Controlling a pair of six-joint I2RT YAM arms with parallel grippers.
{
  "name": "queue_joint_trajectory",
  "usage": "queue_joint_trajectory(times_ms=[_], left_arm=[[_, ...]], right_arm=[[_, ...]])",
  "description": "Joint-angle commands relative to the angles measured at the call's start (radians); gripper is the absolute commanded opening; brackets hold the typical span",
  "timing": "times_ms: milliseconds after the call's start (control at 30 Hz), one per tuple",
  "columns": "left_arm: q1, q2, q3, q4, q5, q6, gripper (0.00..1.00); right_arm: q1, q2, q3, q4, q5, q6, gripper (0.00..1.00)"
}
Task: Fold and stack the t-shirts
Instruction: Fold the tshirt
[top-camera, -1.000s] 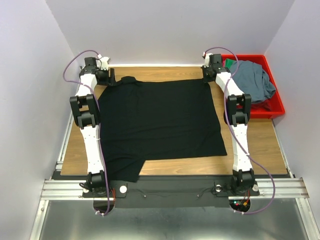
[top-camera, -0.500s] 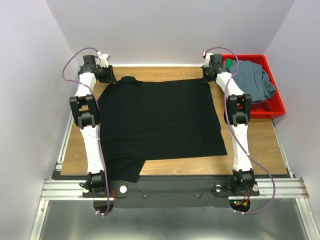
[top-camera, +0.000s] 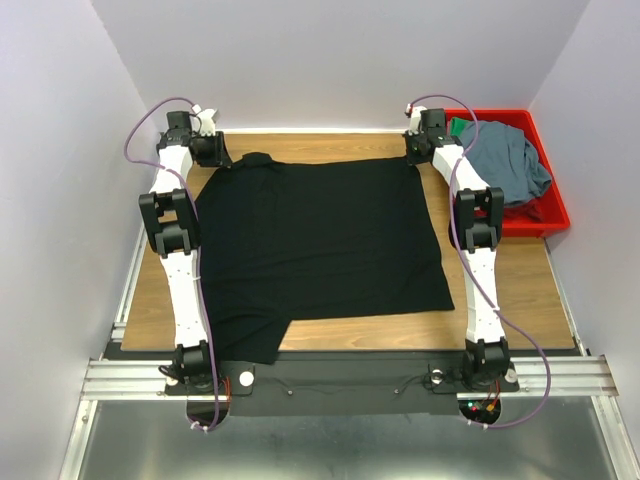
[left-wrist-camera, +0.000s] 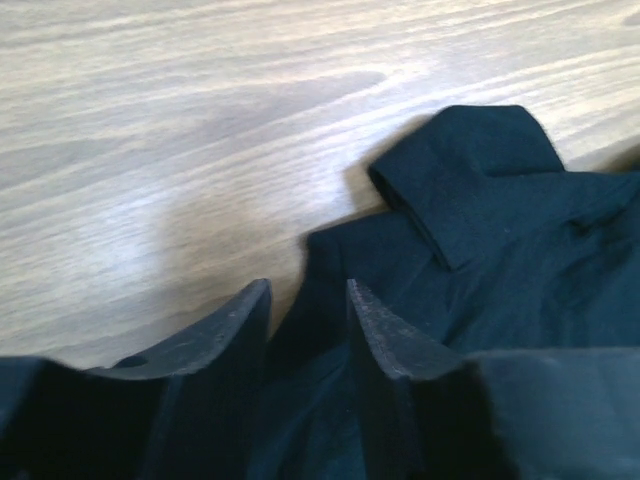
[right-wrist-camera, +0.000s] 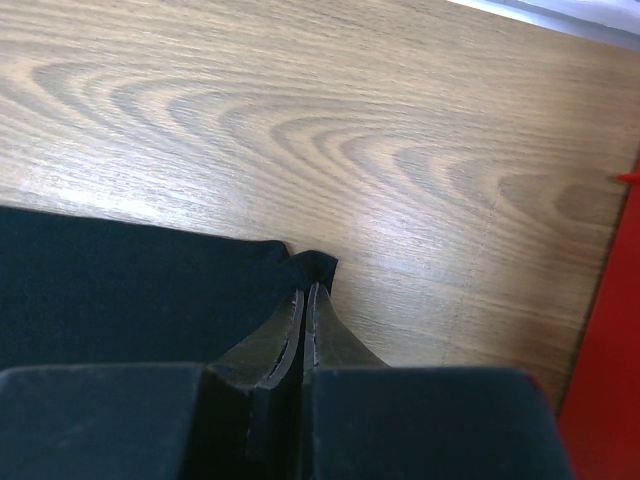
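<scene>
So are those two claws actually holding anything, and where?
The right gripper pinches the black shirt by its far right corner. The left gripper straddles the far left corner, fingers apart, not clamped.

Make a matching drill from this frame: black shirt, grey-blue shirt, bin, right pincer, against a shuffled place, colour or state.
Things:
1. black t-shirt
2. grey-blue t-shirt
3. bin
4. right pincer

States:
A. red
B. spread flat on the table
C. shut on a cloth corner
D. heaped in the bin

Pairs: 1-B, 2-D, 3-A, 4-C
</scene>
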Motion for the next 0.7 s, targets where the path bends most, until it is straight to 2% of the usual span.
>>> queue_joint_trajectory(times_ms=[0, 100, 167, 333, 433, 467, 533, 567, 667], left_arm=[[0.003, 0.022, 0.031, -0.027, 0.082, -0.015, 0.47], [0.003, 0.038, 0.052, -0.037, 0.048, -0.047, 0.48], [0.003, 0.043, 0.052, -0.034, 0.022, -0.063, 0.57], [0.003, 0.049, 0.045, -0.020, -0.046, -0.094, 0.59], [0.000, 0.056, 0.045, -0.021, 0.002, -0.087, 0.47], [0.001, 0.058, 0.048, -0.020, 0.017, -0.084, 0.38], [-0.001, 0.059, 0.057, -0.018, 0.080, -0.081, 0.27], [-0.001, 0.061, 0.063, -0.018, 0.092, -0.078, 0.16], [0.003, 0.050, 0.091, 0.009, 0.096, -0.080, 0.00]], right_arm=[[-0.011, -0.024, -0.037, -0.011, -0.003, -0.012, 0.01], [-0.013, -0.027, -0.040, -0.011, 0.000, -0.015, 0.01], [-0.013, -0.027, -0.040, -0.011, -0.001, -0.015, 0.01], [-0.016, -0.030, -0.042, -0.011, -0.001, -0.019, 0.01], [-0.017, -0.030, -0.044, -0.011, 0.000, -0.021, 0.01], [-0.017, -0.029, -0.045, -0.011, 0.000, -0.022, 0.01], [-0.020, -0.029, -0.045, -0.011, 0.000, -0.021, 0.01], [-0.019, -0.030, -0.044, -0.011, 0.000, -0.019, 0.00], [-0.023, -0.035, -0.047, -0.011, 0.000, -0.019, 0.01]])
